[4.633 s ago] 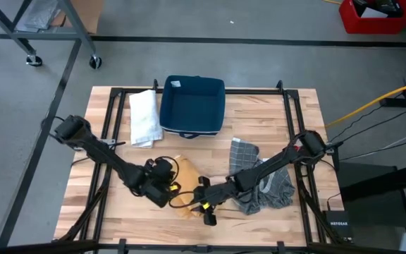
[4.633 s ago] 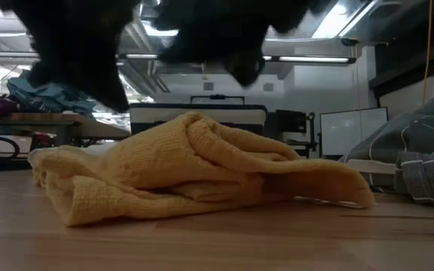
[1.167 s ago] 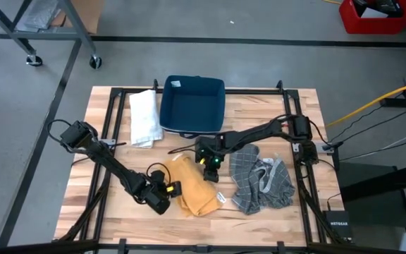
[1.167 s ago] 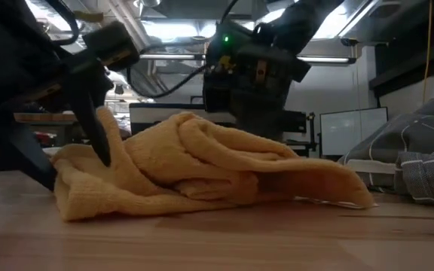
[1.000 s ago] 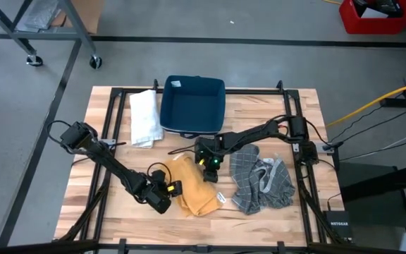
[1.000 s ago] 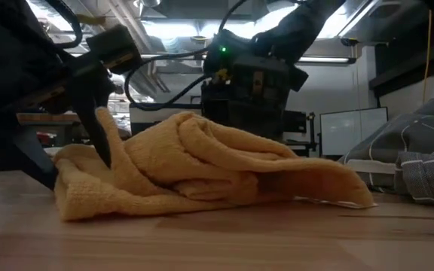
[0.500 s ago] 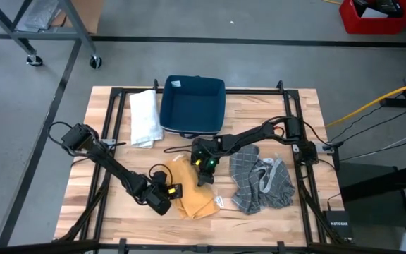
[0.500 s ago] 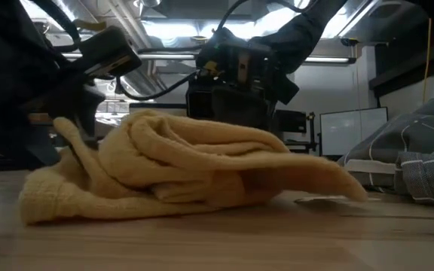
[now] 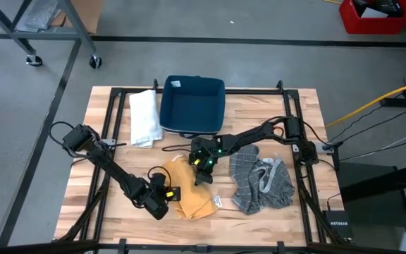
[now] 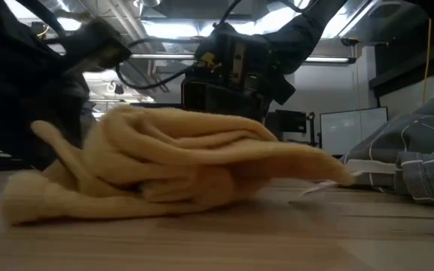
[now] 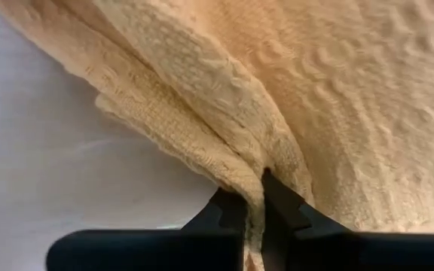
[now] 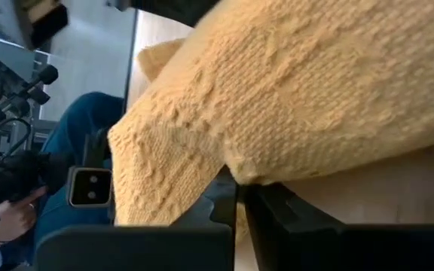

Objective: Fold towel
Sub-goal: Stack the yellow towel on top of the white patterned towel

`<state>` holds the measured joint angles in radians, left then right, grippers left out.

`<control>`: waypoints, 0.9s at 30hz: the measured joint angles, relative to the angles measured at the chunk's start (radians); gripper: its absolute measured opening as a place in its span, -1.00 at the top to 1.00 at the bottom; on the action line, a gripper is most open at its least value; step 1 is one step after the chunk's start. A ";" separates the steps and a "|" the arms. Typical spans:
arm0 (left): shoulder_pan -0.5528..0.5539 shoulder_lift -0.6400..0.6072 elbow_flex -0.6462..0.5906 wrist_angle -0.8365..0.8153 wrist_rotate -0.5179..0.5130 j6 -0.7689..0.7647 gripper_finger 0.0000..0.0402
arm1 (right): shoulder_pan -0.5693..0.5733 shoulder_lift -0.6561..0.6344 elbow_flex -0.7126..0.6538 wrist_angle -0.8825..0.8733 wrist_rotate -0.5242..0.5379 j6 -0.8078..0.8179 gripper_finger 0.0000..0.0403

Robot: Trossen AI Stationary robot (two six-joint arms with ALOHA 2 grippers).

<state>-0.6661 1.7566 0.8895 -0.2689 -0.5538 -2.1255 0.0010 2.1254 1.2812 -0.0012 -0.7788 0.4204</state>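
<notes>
A crumpled yellow towel [image 9: 191, 192] lies on the wooden table [image 9: 259, 106], near its front middle, and fills the low view [image 10: 172, 162]. My left gripper [image 9: 168, 197] is at the towel's left side, low over the table, shut on it. My right gripper [image 9: 200, 173] is at the towel's far side, also shut on it. The towel's middle and near part rest bunched on the table. My left gripper pinches a raised fold of the towel [image 11: 241, 175] between its two fingers, at the towel's left side, with several layers gathered. The fingers come steeply down from the table's left. The rest of the towel lies on the table. My right gripper pinches the towel's far edge [image 12: 230, 167] between its two fingers, coming from the table's far right side and slanting down. The held edge is raised a little; the cloth slopes away slack onto the table.
A grey checked towel [image 9: 263, 180] lies crumpled right of the yellow one. A folded white towel [image 9: 144, 116] and a dark blue bin [image 9: 192, 104] sit at the far side. A black frame [image 9: 111, 141] runs around the table. A person shows beyond the table [image 12: 6, 211].
Both grippers have come down to the yellow towel and taken hold of it. The yellow towel has slid left along the table.
</notes>
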 joint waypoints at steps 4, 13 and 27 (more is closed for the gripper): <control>-0.022 -0.053 0.000 -0.099 -0.035 -0.033 0.98 | -0.001 0.000 0.000 0.097 0.001 0.046 0.96; -0.036 -0.146 0.032 -0.383 -0.091 -0.089 0.99 | -0.018 0.000 0.000 0.415 0.070 0.252 0.97; -0.008 -0.260 0.119 -0.782 -0.114 -0.093 1.00 | -0.073 0.000 0.137 0.521 0.202 0.390 0.98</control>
<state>-0.6737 1.4964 1.0084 -1.0505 -0.6676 -2.2185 -0.0721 2.1250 1.4178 0.5198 -0.5763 0.8108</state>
